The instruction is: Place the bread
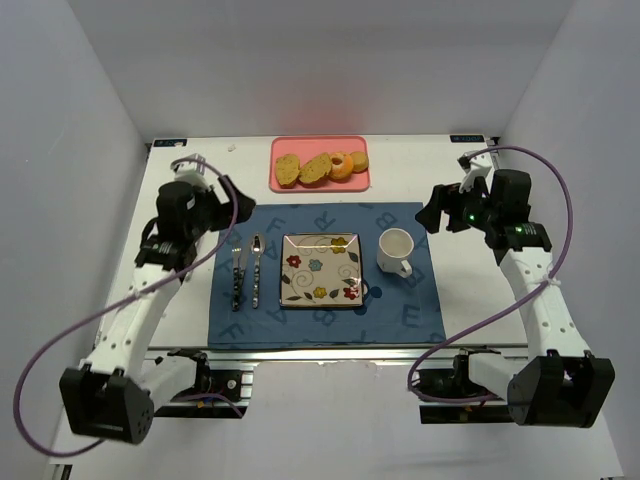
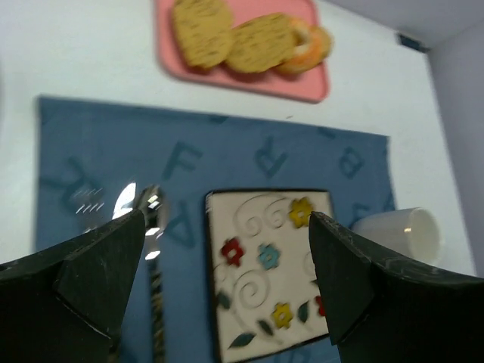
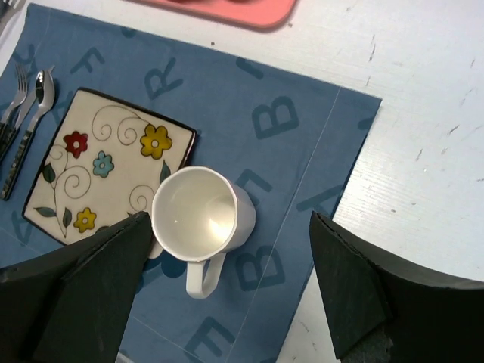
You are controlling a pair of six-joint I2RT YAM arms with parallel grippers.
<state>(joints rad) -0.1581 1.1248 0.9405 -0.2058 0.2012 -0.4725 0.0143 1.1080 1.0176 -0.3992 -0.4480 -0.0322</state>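
Note:
Several pieces of bread (image 1: 318, 167) lie in a row on a pink tray (image 1: 283, 147) at the back of the table; they also show in the left wrist view (image 2: 227, 38). A square flowered plate (image 1: 320, 270) sits bare on the blue placemat (image 1: 400, 300), also in the left wrist view (image 2: 265, 265) and the right wrist view (image 3: 106, 166). My left gripper (image 1: 232, 200) is open and empty, raised above the mat's left edge. My right gripper (image 1: 432, 215) is open and empty, raised to the right of the mug.
A fork (image 1: 237, 275) and a spoon (image 1: 256, 268) lie left of the plate. A white mug (image 1: 394, 250) stands right of it, also in the right wrist view (image 3: 200, 219). White walls close in the table on three sides.

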